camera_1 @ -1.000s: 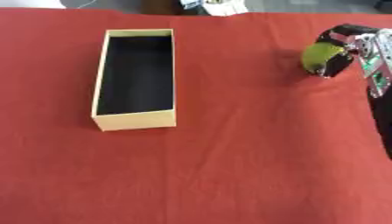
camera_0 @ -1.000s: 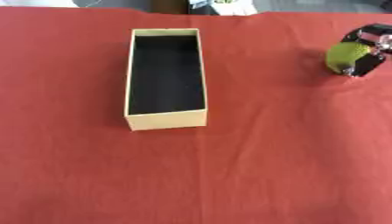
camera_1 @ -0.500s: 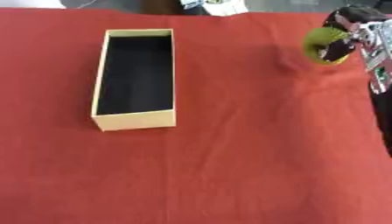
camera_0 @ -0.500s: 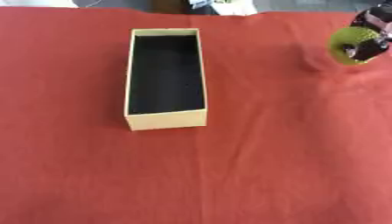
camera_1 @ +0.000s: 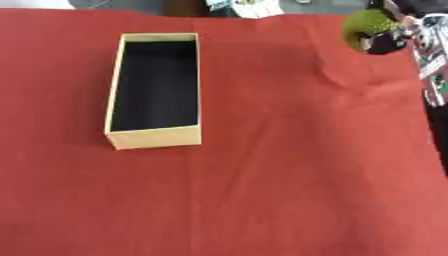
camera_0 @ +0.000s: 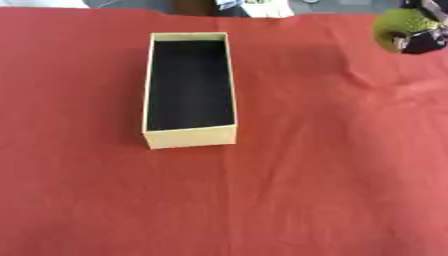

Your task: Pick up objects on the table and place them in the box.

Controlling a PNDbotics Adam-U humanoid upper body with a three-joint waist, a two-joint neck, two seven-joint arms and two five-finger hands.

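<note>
Rising off the red tablecloth (camera_0: 289, 190), the right hand (camera_1: 391, 40) has its fingers curled round a yellow-green round object (camera_1: 367, 23), which a second ago sat lower, just at cloth level, and now hangs in the air near the far right corner of the table. That lift is the change that matters: the pick looks done, and what remains, as I judge it, is the carry across and the drop. From the hand, the box (camera_0: 190, 136) lies well off to its left and somewhat nearer the robot, a long tan tray with a dark, bare floor, standing lengthwise away from the robot and holding nothing yet. Below the hand the cloth is puckered into a small ridge where the object appears to have rested. Between the hand and the box there is only flat cloth, so the path looks free. The left hand does not show anywhere. No other loose objects can be seen on the cloth around the hand; some clutter sits beyond the table's far edge, too vague to name.
</note>
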